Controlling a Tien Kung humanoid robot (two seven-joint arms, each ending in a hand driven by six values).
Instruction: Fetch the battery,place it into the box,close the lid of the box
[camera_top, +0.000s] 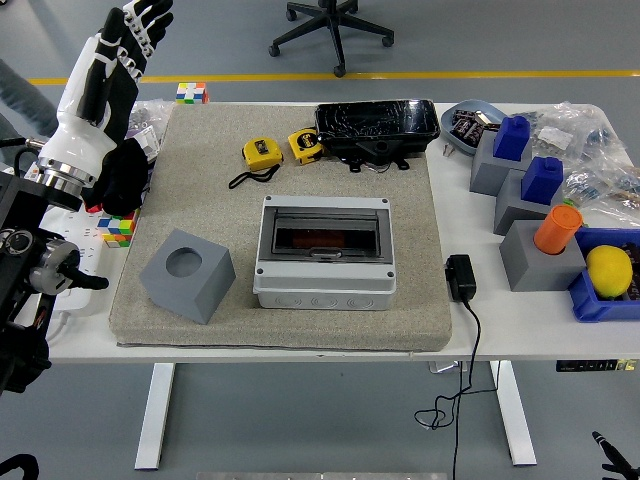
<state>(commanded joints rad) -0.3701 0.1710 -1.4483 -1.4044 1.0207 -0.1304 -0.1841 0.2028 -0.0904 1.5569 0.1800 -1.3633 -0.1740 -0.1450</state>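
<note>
The grey box (325, 283) stands in the middle of the beige mat (410, 290). Its smoky see-through lid (324, 232) lies flat and closed. Under the lid a dark reddish shape shows; I cannot tell whether it is the battery. My left hand (118, 48), white with black fingertips, is raised high at the picture's top left, off the mat and far from the box. Its fingers are spread and hold nothing. Of the right arm only the black fingertips show, at the bottom right.
A grey cube with a round hole (187, 273) sits on the mat left of the box. Two yellow tape measures (258, 153) and a black tray (378, 125) lie behind it. Grey and blue blocks (520, 170) crowd the right side. A person's leg (18, 88) shows at the left edge.
</note>
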